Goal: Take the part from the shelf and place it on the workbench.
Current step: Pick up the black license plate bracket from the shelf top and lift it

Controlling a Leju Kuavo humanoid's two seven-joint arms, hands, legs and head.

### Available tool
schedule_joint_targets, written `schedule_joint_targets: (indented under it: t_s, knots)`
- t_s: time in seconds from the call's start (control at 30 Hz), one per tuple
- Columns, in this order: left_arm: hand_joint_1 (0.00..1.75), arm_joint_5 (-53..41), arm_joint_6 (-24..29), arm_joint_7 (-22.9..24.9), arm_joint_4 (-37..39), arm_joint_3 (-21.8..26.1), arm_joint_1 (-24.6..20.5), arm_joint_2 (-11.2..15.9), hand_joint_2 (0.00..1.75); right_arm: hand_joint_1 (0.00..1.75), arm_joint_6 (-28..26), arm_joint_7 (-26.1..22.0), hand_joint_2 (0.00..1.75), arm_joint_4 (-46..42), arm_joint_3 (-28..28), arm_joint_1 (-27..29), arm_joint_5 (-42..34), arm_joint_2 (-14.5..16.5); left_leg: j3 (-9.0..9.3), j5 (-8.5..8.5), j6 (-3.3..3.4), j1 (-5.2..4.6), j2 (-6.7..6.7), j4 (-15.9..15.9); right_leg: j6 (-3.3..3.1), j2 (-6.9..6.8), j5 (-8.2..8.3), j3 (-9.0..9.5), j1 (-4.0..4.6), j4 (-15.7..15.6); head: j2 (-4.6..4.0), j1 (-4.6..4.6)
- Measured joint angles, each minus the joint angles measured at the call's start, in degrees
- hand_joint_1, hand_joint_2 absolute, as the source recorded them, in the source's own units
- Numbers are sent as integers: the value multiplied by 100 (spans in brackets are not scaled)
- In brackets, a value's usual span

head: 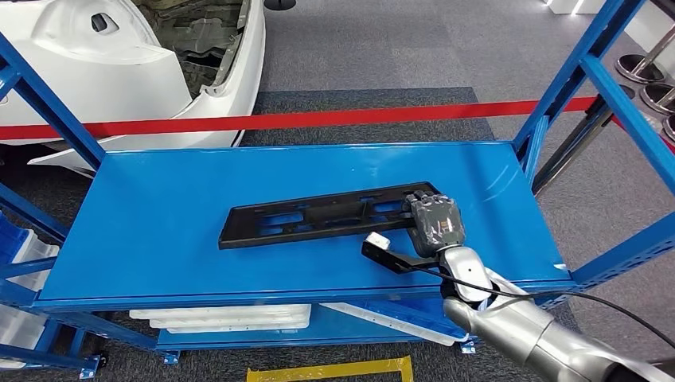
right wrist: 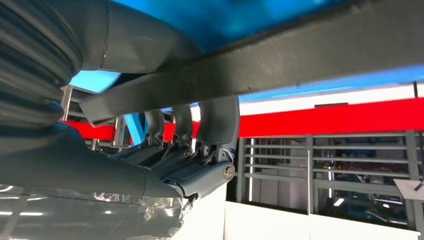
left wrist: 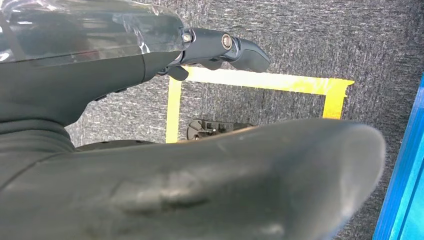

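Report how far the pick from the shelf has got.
Done: the right hand has reached the long black plastic part on the blue shelf and its fingers wrap over the part's end in the right wrist view.
In hand: the grip; the part looks to lie flat on the shelf, not lifted.
Left: lifting it and setting it on the workbench. The left hand hangs over the floor, holding nothing.

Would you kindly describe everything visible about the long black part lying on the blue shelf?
The long black plastic part is a flat, narrow rectangular frame with several cut-out openings along its length and a matte finish. It lies flat on the blue metal shelf top, running slightly diagonally, its right end higher in the head view. The right hand grips that right end; in the right wrist view the dark fingers curl over its edge. Its left end rests free on the shelf.
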Motion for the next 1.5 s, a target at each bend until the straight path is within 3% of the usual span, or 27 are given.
schedule_joint_targets:
  t_s: [0.6,1.07,1.37,1.5]
  knots:
    - [0,5,-4,-17,-2,0,3,9,0,175,-217,311,175,-114,21,69,212,-68,19,1,1,-1,-1,3,1,0,1,18,-2,-2,0,-1]
    - [0,3,0,-26,-2,0,-1,9,0,175,-611,698,175,-1462,-645,742,2010,-228,18,0,1,0,1,1,1,0,0,14,-1,-2,0,0]
    - [0,2,1,-33,-2,0,-4,9,0,175,-598,715,175,-2070,-856,875,2224,-256,17,1,1,-1,2,0,1,1,1,15,-2,-2,0,-1]
    - [0,-7,6,-40,-2,0,-7,9,0,175,-604,719,175,-2284,-873,924,2672,-257,17,1,1,-2,2,1,1,1,1,15,-2,-2,0,-1]
